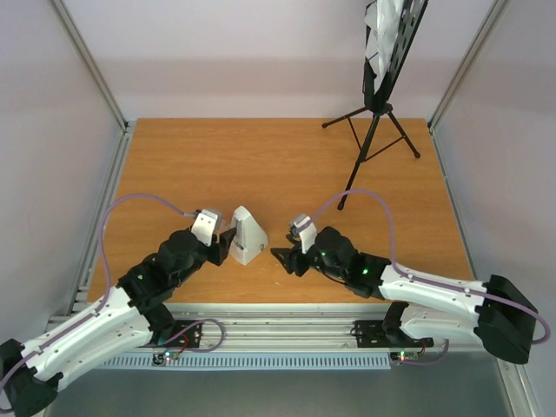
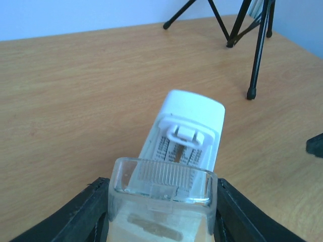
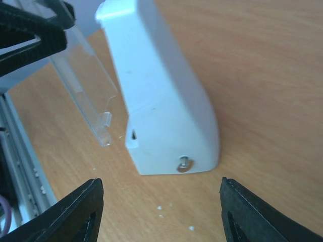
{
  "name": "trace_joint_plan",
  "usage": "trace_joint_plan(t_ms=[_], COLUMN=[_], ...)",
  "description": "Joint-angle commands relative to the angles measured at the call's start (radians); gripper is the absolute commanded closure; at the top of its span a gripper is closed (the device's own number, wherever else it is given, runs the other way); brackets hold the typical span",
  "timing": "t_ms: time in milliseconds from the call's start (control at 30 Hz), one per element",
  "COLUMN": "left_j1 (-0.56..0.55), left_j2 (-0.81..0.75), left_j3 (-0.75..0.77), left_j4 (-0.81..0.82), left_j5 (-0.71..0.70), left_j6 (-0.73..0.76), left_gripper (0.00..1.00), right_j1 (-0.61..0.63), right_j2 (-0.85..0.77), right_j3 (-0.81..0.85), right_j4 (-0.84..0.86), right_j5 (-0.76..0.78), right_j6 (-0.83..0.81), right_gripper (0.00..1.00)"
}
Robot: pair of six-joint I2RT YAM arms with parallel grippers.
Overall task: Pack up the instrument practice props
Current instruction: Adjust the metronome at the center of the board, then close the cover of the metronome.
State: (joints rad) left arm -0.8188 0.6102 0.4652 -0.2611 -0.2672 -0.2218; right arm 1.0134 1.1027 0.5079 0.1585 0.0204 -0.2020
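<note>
Halfway into capping the metronome (image 1: 248,239) at 6 o'clock on the table (image 1: 217,165), seemingly: pinches its clear cover (image 2: 161,184) in the left gripper (image 2: 161,217), holds the right gripper (image 3: 160,201) wide and empty at its 3 o'clock, next needs square seating.

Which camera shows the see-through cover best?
The left wrist view. The clear cover is big and close there, between the left gripper's fingers, with the white metronome just behind. The right wrist view shows it only edge-on, as a thin slanted strip. From the top view it's too small to make out.
</note>
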Motion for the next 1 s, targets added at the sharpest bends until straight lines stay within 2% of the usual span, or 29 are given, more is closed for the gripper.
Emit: trace_joint_plan(t_ms=[0, 300, 967], left_j1=[0.041, 0.113, 0.174], left_j2=[-0.023, -0.019, 0.064], left_j3=[-0.020, -0.023, -0.054], left_j4=[0.179, 0.186, 0.297], left_j5=[0.068, 0.225, 0.333], left_j6=[0.077, 0.137, 0.203], left_gripper=[0.52, 0.52, 0.53], right_j1=[-0.034, -0.040, -0.040], right_j2=[-0.096, -0.140, -0.138], right_j3=[-0.012, -0.012, -0.028], right_j4=[-0.117, -0.128, -0.108], right_j5=[0.044, 0.048, 0.021], right_j6=[-0.037, -0.026, 0.012], right_gripper=[0.35, 0.35, 0.35])
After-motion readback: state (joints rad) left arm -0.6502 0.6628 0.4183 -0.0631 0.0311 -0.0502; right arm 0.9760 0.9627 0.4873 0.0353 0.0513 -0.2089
